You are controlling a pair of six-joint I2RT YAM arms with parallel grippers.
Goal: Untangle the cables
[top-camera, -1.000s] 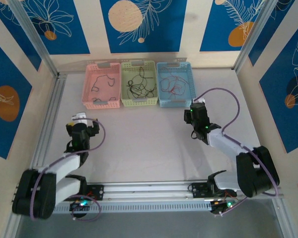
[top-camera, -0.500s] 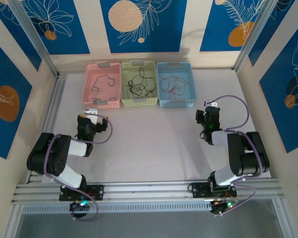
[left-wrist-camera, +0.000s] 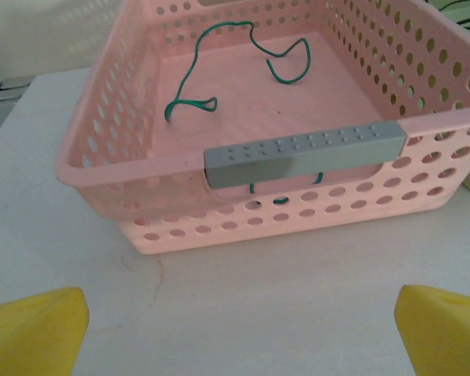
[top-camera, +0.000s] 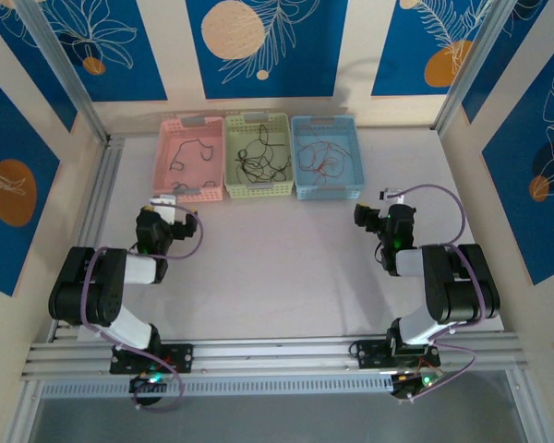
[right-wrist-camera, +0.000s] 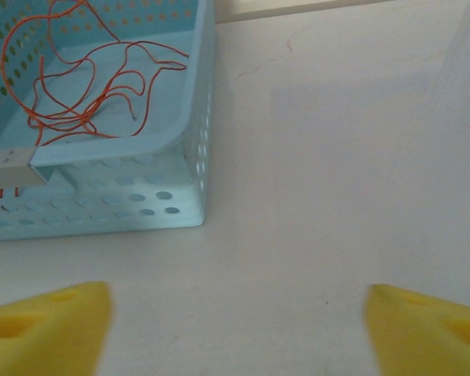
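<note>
Looking from above, we see black cables (top-camera: 258, 157) in the yellow-green basket (top-camera: 257, 191), apparently sorted by colour. Left wrist: our left gripper (left-wrist-camera: 235, 337), spread and empty, faces the green cable (left-wrist-camera: 189, 103) in the pink basket (left-wrist-camera: 102, 168). Right wrist: our right gripper (right-wrist-camera: 235, 329), spread and empty, sits near the red cable (right-wrist-camera: 70, 117) in the blue basket (right-wrist-camera: 125, 200).

Bare table in front, baskets walling the back

The table (top-camera: 277, 268) between the arms is free. Straight ahead of the left gripper (left-wrist-camera: 240, 317) stands the near wall of the pink basket (left-wrist-camera: 298, 213), with the green basket (top-camera: 257, 191) close beside it (all tops open from above). The right gripper (right-wrist-camera: 236, 313) has a corner of the blue basket (right-wrist-camera: 125, 196) ahead-left and open table to the right.
</note>
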